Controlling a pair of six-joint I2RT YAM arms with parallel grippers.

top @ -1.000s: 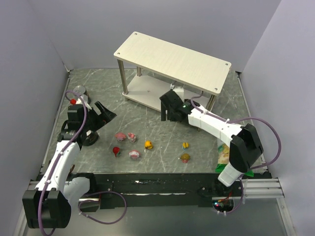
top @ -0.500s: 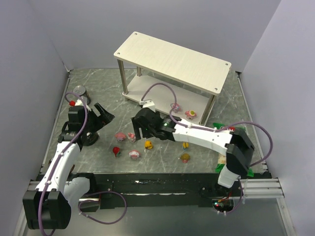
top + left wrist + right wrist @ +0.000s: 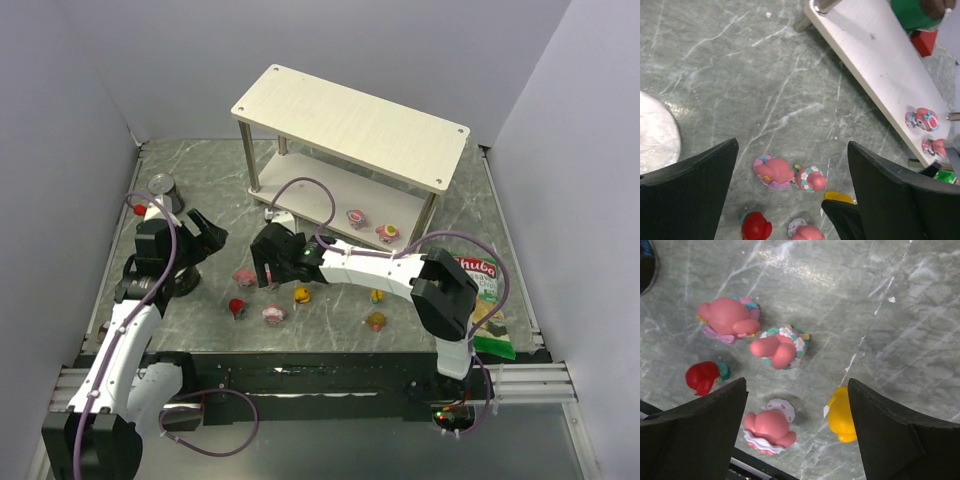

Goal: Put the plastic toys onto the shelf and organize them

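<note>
The shelf [image 3: 350, 120] stands at the back; two pink toys [image 3: 356, 217] [image 3: 388, 233] sit on its lower board [image 3: 320, 190]. On the table lie two pink toys [image 3: 243, 275], a red one [image 3: 236, 306], a pink-and-white one [image 3: 273, 314], an orange-yellow one [image 3: 301, 295], a yellow-blue one [image 3: 377, 296] and a brown-pink one [image 3: 375, 321]. My right gripper [image 3: 796, 382] is open and empty, hovering over the left group, between the pink-and-white toy [image 3: 769, 429] and the yellow toy [image 3: 842, 415]. My left gripper [image 3: 792, 145] is open and empty, left of the pink toys [image 3: 773, 171].
A metal can [image 3: 163, 187] stands at the left. A green chips bag [image 3: 485, 305] lies at the right front. The right arm stretches across the table's middle in front of the shelf.
My right gripper has swung from the shelf's lower board leftward and down to the toy group. The chips bag is now uncovered. My left gripper has drawn back slightly to the left.
</note>
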